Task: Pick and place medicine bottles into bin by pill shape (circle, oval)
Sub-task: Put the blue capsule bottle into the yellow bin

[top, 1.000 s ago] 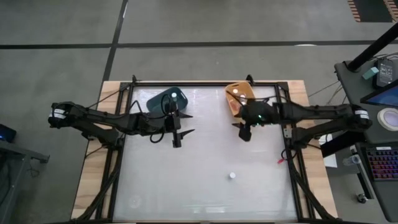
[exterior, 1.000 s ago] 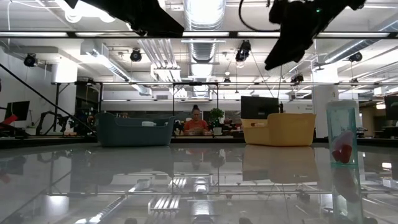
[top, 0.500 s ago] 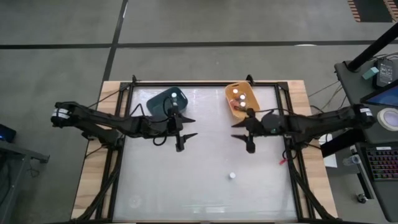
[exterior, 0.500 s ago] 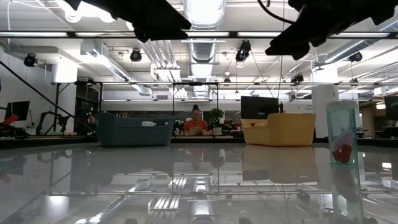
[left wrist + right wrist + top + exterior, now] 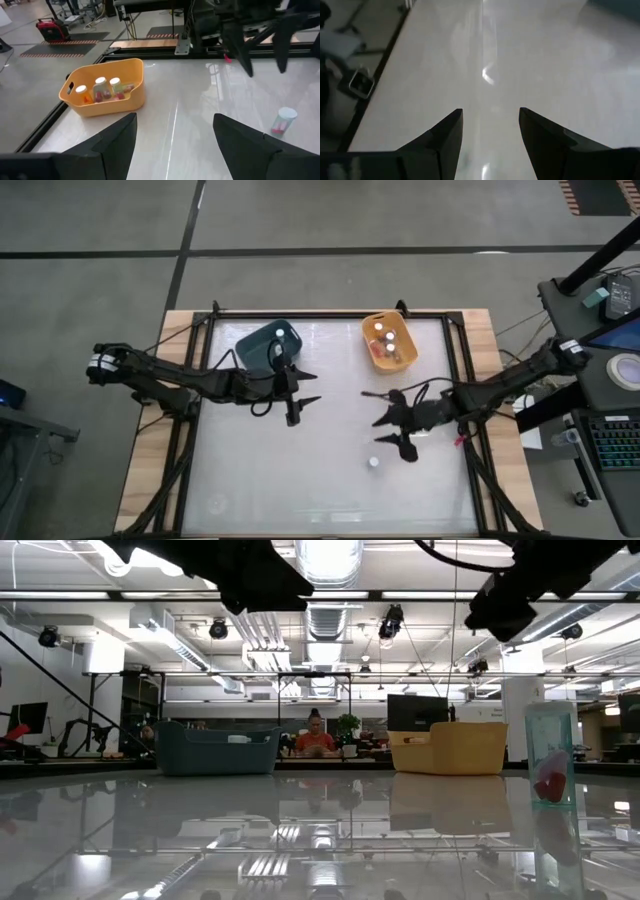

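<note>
The pale, glossy worktop (image 5: pixel 300 480) sits in a wooden frame and carries two tubs along its far edge. The dark teal tub (image 5: pixel 265 343) stands toward the left side with two white-capped bottles visible in it, and the yellow tub (image 5: pixel 389 342) stands toward the right with three medicine bottles (image 5: pixel 102 89) inside, one of them orange-tinted. The left arm reaches in from the left, and its left end effector (image 5: pixel 297 389) hangs above the worktop just in front of the teal tub, fingers spread wide and holding nothing. The right arm comes in from the right, with the right end effector (image 5: pixel 393 428) over the near-right part of the worktop, fingers parted and empty, near a single loose bottle (image 5: pixel 373 463). That bottle stands upright on the worktop by itself, white cap up, well apart from both tubs and not touched by either arm. A small red scrap (image 5: pixel 454 440) lies at the right rail of the worktop. In the low view a person (image 5: pixel 315 739) sits far back in the room, between the two tubs.
</note>
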